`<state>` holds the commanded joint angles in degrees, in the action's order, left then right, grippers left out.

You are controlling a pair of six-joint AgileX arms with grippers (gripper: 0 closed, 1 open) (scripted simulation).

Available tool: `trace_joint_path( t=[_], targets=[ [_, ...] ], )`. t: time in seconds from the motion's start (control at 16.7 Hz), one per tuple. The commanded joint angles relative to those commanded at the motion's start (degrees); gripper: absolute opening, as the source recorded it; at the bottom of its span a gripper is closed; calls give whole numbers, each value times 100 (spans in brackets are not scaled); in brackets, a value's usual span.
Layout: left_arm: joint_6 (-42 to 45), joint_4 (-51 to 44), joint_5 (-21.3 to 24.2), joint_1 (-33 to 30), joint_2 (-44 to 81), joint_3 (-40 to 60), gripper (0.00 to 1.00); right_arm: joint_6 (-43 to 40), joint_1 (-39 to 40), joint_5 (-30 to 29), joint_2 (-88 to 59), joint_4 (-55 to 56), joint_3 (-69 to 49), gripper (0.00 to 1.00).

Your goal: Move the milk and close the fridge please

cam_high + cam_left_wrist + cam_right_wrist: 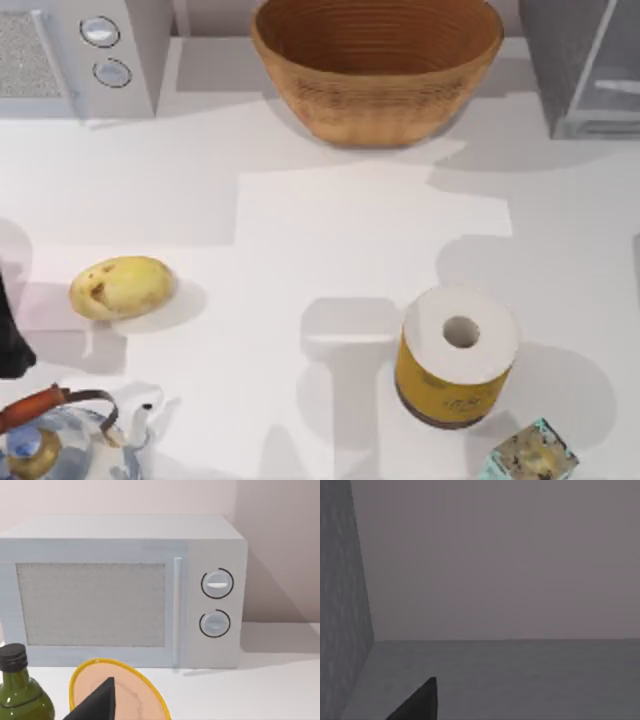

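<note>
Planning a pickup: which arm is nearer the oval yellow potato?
Left. The left arm is at the table's left edge beside the potato; the right gripper faces grey surfaces, seemingly by the grey fridge far right.

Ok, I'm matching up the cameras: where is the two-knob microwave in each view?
Top view: microwave at the top left corner, cut by the edge.
Left wrist view: across the middle, door facing the camera.
Right wrist view: plain grey surfaces.
Shared landmark: its two round knobs.
</note>
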<state>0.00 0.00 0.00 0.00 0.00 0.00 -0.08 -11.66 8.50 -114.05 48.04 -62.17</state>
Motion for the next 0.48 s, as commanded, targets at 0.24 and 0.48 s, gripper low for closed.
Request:
trace_joint_path(
  t=[0.24,0.48],
  targets=[
    [0,0,0,0,0,0,100,-32,126,-240,2229,-901,1160,100],
    [0,0,0,0,0,0,100,-53,341,-463,4963,-1980,2548,100]
  ],
)
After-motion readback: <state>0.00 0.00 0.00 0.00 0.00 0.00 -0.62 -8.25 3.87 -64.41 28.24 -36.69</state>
